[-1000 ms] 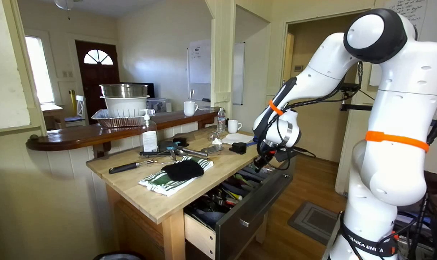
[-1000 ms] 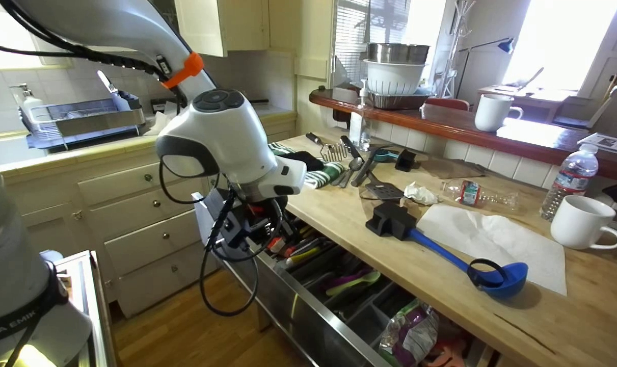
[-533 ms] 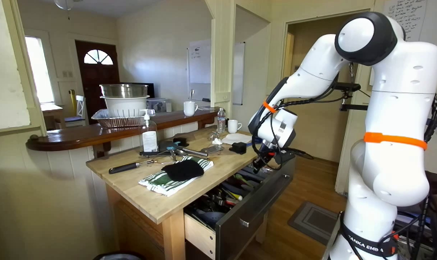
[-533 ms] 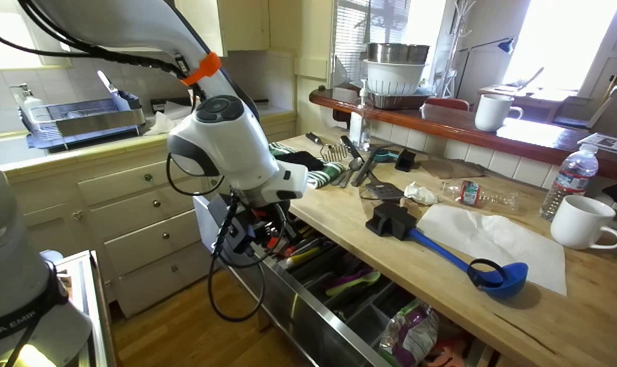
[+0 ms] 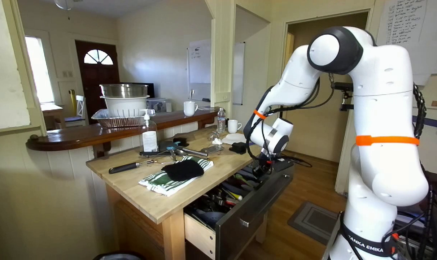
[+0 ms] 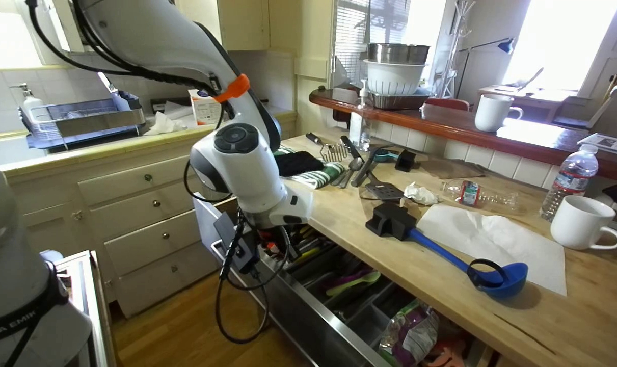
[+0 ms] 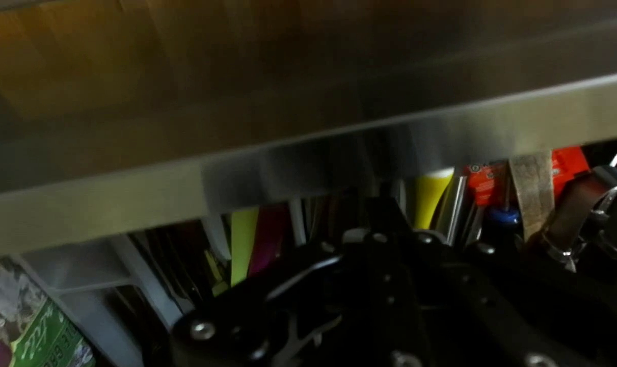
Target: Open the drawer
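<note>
In an exterior view, the pulled-out drawer [image 6: 308, 318] fills the lower centre — utensils [image 6: 353, 283] in its grey divided tray [image 6: 368, 323], a plastic bag [image 6: 411, 332] beside that. Upper right, a steel bowl [image 6: 397, 53] tops a white colander [image 6: 394, 79]. The claw [image 7: 382, 209], fingers pressed together, shows right of centre in the wrist view, near the drawer's metal edge [image 7: 308, 165].

On the wooden countertop [image 5: 225, 163], a striped towel [image 5: 167, 187] and black-handled masher [image 5: 126, 168] lie left of the pincer [image 5: 257, 172] in an exterior view; right of it, in an exterior view, are a blue ladle [image 6: 453, 258], white sheet [image 6: 497, 234], mug [image 6: 575, 224] and upright bottle [image 6: 570, 178].
</note>
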You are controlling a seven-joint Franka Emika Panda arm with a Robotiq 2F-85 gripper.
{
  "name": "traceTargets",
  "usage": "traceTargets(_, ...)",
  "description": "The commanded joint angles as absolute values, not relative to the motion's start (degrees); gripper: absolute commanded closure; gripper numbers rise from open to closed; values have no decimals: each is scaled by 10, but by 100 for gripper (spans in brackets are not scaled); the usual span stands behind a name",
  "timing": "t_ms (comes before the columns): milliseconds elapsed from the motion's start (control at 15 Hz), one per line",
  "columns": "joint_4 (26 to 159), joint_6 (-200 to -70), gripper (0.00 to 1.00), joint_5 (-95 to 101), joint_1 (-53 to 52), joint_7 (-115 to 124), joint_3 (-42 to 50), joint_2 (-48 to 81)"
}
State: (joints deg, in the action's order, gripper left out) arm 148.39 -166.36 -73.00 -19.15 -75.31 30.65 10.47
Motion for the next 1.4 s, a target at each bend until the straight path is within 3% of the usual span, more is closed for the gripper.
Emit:
traceTargets(0, 1460, -1620, 100, -742, -176, -761, 299, 170)
traceTargets(467, 1488, -1602, 100, -636, -197, -647, 327, 187)
traceTargets(533, 1502, -1633, 100, -565, -105, -594, 240, 164)
traceTargets(733, 1534, -1631, 100, -428, -67, -470, 214, 143)
traceTargets(800, 1542, -1608, 100, -427, -139, -457, 286, 143)
traceTargets(1333, 1579, -1588, 100, -270, -227, -295, 404, 114)
